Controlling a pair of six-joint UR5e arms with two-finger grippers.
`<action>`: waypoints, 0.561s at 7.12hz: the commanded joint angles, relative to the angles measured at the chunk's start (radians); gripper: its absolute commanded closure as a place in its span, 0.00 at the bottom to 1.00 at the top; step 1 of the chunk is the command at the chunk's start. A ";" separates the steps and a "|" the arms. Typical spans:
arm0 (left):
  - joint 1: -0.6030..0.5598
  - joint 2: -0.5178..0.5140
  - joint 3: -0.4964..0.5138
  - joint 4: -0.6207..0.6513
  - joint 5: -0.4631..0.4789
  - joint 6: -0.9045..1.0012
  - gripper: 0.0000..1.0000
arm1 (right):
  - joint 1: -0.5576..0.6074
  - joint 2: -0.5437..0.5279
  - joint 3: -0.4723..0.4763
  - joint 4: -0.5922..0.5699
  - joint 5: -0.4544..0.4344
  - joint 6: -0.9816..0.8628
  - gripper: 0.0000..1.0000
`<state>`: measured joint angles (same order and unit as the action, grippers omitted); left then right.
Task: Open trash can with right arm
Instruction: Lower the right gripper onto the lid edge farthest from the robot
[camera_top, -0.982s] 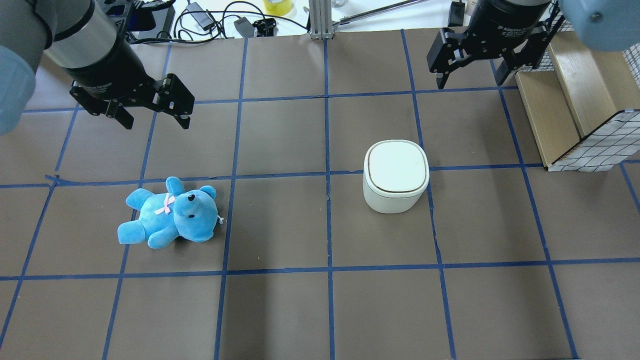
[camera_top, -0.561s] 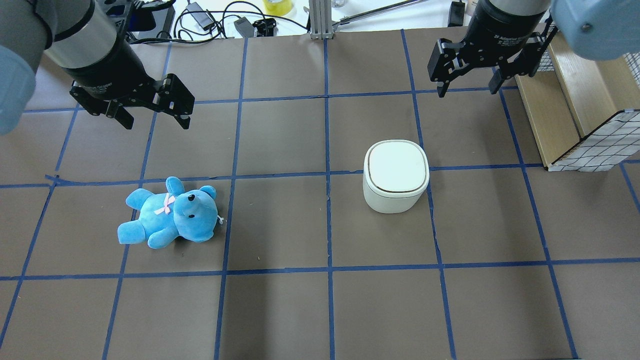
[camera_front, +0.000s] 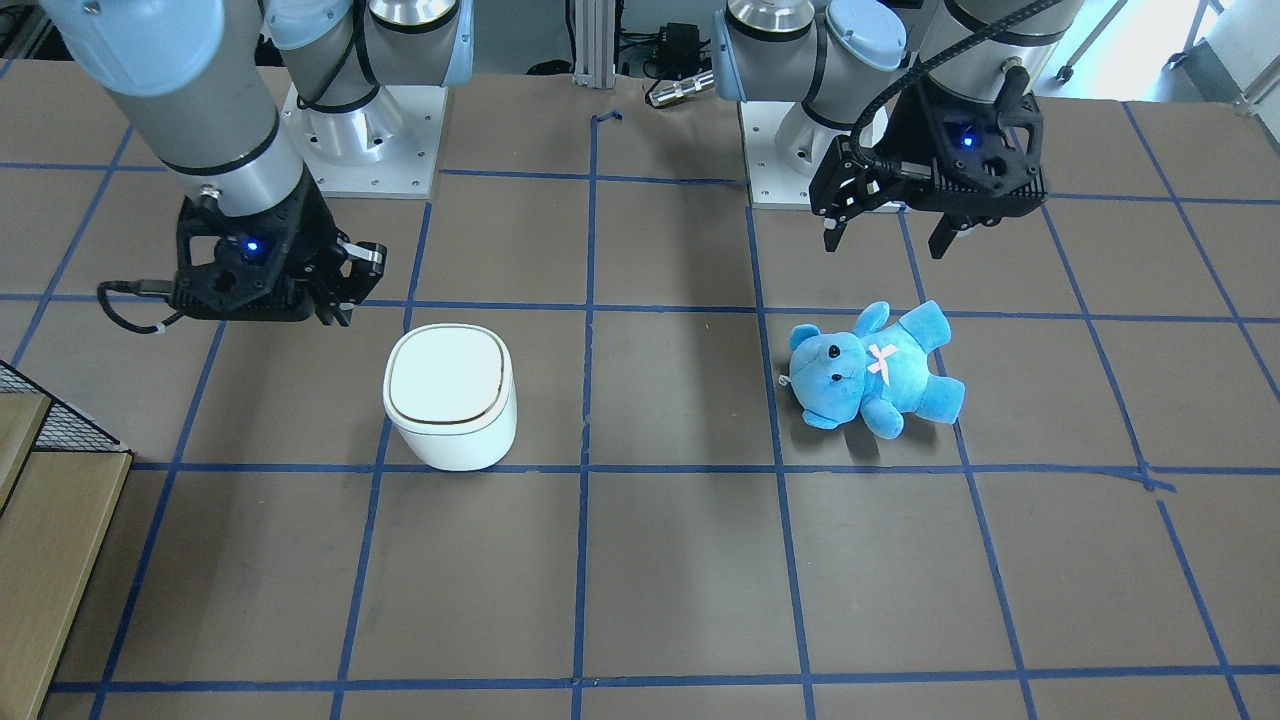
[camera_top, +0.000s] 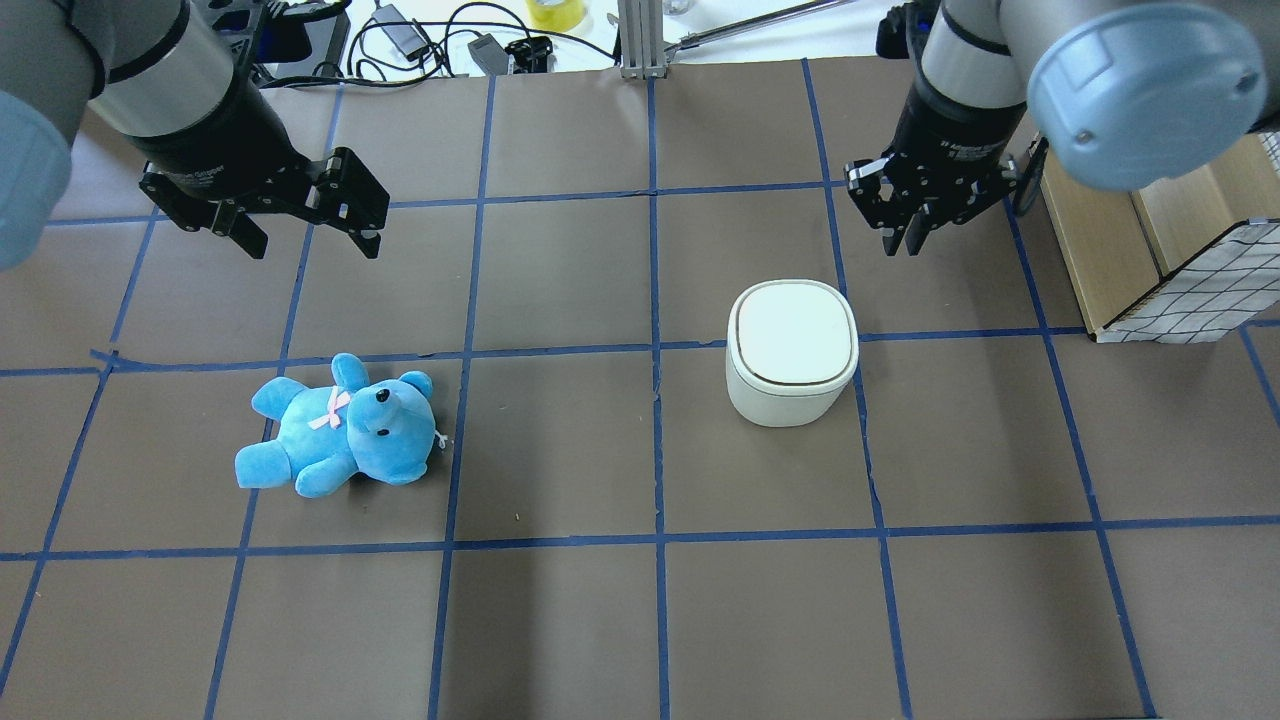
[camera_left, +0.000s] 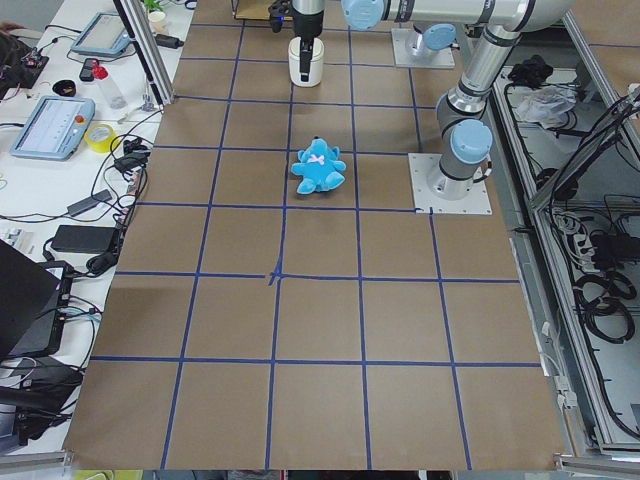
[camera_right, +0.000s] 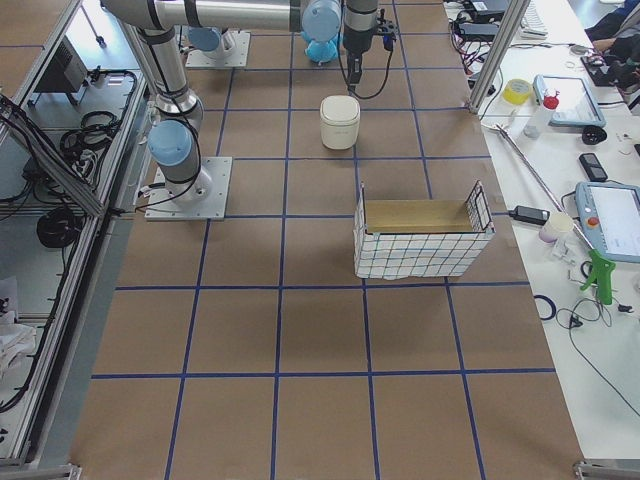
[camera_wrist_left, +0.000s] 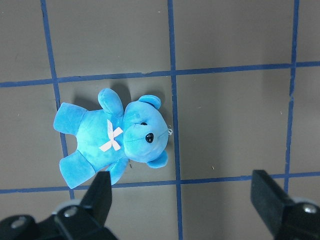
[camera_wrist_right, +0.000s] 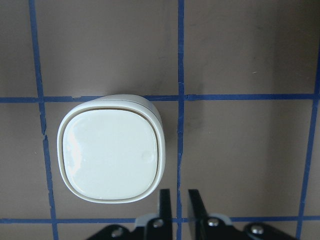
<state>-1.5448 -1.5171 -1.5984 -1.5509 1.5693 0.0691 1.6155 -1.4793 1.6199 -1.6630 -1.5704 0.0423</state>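
One squat trash can upright, closed lid skyward, footprint squarish.

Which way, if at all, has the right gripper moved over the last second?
Yes. In the overhead view the right gripper has crossed the blue tape line toward the trash can.

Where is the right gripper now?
Overhead view: the right gripper hovers just past the far right corner of the trash can, between it and the wooden box.
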 joint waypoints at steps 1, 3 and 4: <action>0.000 0.000 0.000 0.000 0.000 0.000 0.00 | 0.040 0.010 0.124 -0.134 -0.002 0.021 1.00; 0.000 0.000 0.000 0.000 0.000 0.000 0.00 | 0.049 0.036 0.173 -0.198 0.004 0.022 1.00; 0.000 0.000 0.000 0.000 0.000 0.000 0.00 | 0.070 0.046 0.207 -0.260 -0.006 0.021 1.00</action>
<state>-1.5447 -1.5171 -1.5984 -1.5509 1.5693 0.0690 1.6659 -1.4483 1.7885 -1.8610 -1.5692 0.0631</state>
